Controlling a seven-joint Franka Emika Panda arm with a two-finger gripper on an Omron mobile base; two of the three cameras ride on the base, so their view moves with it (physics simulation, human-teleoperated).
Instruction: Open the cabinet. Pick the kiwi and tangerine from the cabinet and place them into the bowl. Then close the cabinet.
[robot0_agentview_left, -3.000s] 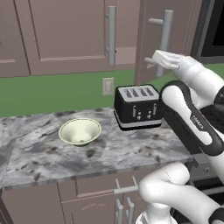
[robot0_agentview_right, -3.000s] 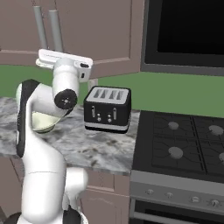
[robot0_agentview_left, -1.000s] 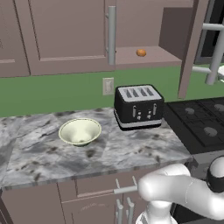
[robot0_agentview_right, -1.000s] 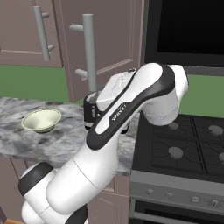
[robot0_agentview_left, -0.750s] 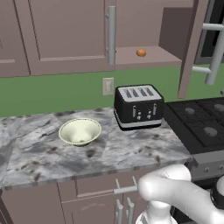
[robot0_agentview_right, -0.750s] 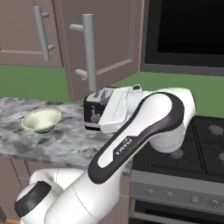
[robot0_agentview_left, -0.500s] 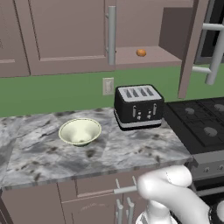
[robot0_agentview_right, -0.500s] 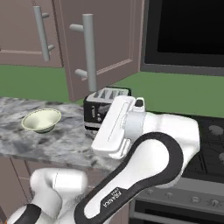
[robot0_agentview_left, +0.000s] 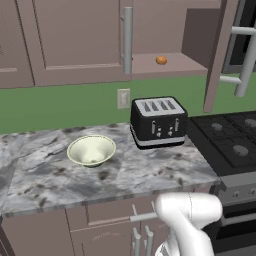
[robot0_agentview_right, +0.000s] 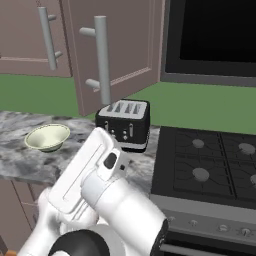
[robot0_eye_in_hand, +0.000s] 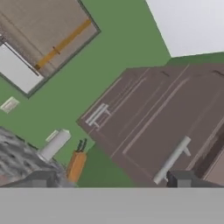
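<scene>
The cabinet (robot0_agentview_left: 75, 40) now has its right door (robot0_agentview_left: 222, 50) swung open, where three seconds ago it was only ajar, baring the tangerine (robot0_agentview_left: 161, 60) on its shelf. The gripper (robot0_eye_in_hand: 109, 179) stands spread and empty, pulled back low. Picking fruit for the bowl (robot0_agentview_left: 91, 150) likely follows.

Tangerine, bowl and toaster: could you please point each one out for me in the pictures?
Tangerine (robot0_agentview_left: 161, 60), left base view: middle of the fruit on the open cabinet's shelf.
Bowl (robot0_agentview_left: 91, 150), left base view: its inner wall.
Toaster (robot0_agentview_left: 160, 127), left base view: its black front face.
</scene>
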